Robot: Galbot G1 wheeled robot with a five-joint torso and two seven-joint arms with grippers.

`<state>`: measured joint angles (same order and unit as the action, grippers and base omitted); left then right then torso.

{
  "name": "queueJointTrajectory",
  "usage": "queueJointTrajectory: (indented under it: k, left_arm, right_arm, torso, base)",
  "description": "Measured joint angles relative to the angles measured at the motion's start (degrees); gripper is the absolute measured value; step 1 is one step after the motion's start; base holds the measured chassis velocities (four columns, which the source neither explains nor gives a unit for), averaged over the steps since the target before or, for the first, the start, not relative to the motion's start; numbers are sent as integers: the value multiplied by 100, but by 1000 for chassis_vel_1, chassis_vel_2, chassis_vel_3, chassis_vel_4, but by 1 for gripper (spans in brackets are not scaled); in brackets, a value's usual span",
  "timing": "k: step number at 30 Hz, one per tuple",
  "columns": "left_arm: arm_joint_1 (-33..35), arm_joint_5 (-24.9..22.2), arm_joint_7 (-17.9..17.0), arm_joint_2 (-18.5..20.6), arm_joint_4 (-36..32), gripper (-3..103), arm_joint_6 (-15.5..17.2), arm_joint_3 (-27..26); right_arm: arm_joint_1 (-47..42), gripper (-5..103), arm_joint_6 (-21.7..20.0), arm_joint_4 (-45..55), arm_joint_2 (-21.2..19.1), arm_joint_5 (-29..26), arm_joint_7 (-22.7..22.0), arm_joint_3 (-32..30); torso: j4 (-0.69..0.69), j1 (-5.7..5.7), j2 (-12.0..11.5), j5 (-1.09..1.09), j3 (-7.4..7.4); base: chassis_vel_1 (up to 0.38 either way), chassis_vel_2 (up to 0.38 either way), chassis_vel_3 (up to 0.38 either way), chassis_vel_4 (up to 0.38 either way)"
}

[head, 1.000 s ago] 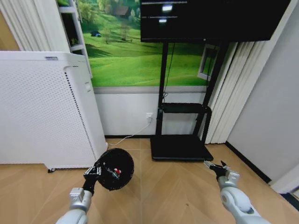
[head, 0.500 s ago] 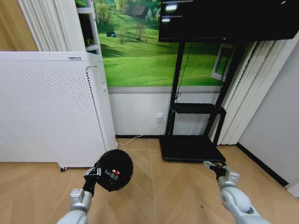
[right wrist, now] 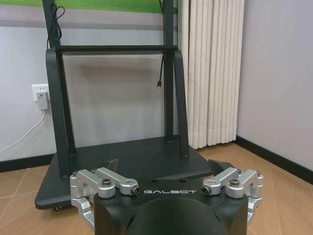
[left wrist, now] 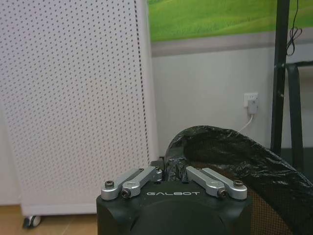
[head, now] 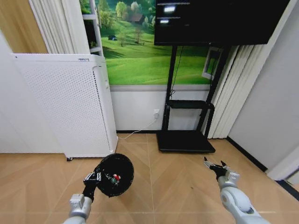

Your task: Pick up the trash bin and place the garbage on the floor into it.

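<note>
1. The left gripper [head: 93,178] is low on the robot's left side, above the wooden floor [head: 177,186], with its fingers clamped together on the rim of the small black round trash bin [head: 114,175].
2. The bin is held tilted in the air, its circular mouth turned toward the head camera, so its inside shows.
3. A small red-and-white piece of garbage [head: 117,178] lies inside the bin, with a tiny greenish bit just beside it; what the other small scraps there are cannot be told.
4. In the left wrist view the gripper [left wrist: 171,172] pinches the edge of the bin [left wrist: 234,156], where a crinkled black plastic liner folds over the rim.
5. The right gripper [head: 215,165] is low on the robot's right side, well apart from the bin, with its fingers spread apart and nothing between them.
6. In the right wrist view the right gripper [right wrist: 166,169] points toward a black metal television stand [right wrist: 117,98] with a flat black base plate resting on the floor.
7. A tall white perforated appliance [head: 70,107] stands on small wheels against the wall, behind the bin and to its left.
8. A large dark screen [head: 219,21] sits on the stand, in front of a green landscape mural [head: 135,56].
9. A white plug sits in a wall socket [head: 156,113] between the appliance and the stand, its cable running down to the floor.
</note>
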<state>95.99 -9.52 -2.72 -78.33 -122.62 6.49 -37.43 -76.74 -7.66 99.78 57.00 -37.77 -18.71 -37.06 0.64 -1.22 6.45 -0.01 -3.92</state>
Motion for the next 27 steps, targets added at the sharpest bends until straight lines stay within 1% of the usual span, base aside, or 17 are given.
queueJointTrajectory:
  k: [4,5,6,8,9,11,13,14,15,17,18,20,25,27]
  left_arm:
    - [247,67,-34,-5,106,7,-33,-47]
    - [408,104,-75,-31,206,7,-83,-73]
    - [408,104,-75,-31,206,7,-83,-73]
    - [556,177,-117,-78,439,7,-216,-110]
    - [556,177,-117,-78,439,7,-216,-110]
    - [482,193,-181,-156,724,7,-315,-122]
    - [461,210,-210,-191,815,7,-346,-95]
    - [459,293,-232,-233,912,7,-414,-44]
    - [459,293,-232,-233,912,7,-414,-44]
    - [480,464,-235,-293,1044,7,-600,35]
    - [480,464,-235,-293,1044,7,-600,35]
    - [488,521,-244,-362,1170,7,-707,111]
    - [493,527,-244,-386,1218,7,-770,120]
    - [451,583,-244,-380,1306,7,-891,58]
  right_arm:
    - [0,100,0,-1,0,0,0,0]
    - [-1,100,0,-1,0,0,0,0]
    - [-1,100,0,-1,0,0,0,0]
    - [0,100,0,-1,0,0,0,0]
    - [0,100,0,-1,0,0,0,0]
    - [1,100,0,-1,0,0,1,0]
    - [1,100,0,0,0,0,1,0]
    - [1,100,0,0,0,0,1,0]
    - [1,100,0,0,0,0,1,0]
    - [1,100,0,0,0,0,0,0]
    - [1,100,0,0,0,0,0,0]
    - [0,100,0,-1,0,0,1,0]
    - [0,100,0,-1,0,0,1,0]
    - [0,100,0,-1,0,0,1,0]
  torso:
    - [4,0,0,2,0]
    - [3,-1,0,1,-1]
    - [3,-1,0,1,-1]
    - [-1,-3,-1,1,-3]
    - [-1,-3,-1,1,-3]
    - [1,-5,-2,1,-4]
    - [3,-5,-2,1,-4]
    - [3,-5,-2,1,-4]
    - [3,-5,-2,1,-4]
    - [3,-4,-1,1,-3]
    - [3,-4,-1,1,-3]
    - [3,-4,-1,1,-3]
    - [3,-4,-1,2,-3]
    - [3,-4,-1,1,-3]
  base:
    - [69,-100,-84,126]
    - [0,0,0,0]
    - [0,0,0,0]
    - [-43,65,71,-60]
    - [-53,65,88,-64]
    - [-47,62,80,-38]
    - [-21,24,36,-18]
    - [0,0,0,0]
    - [0,0,0,0]
    - [0,0,0,0]
    - [0,0,0,0]
    - [0,0,0,0]
    - [0,0,0,0]
    - [0,0,0,0]
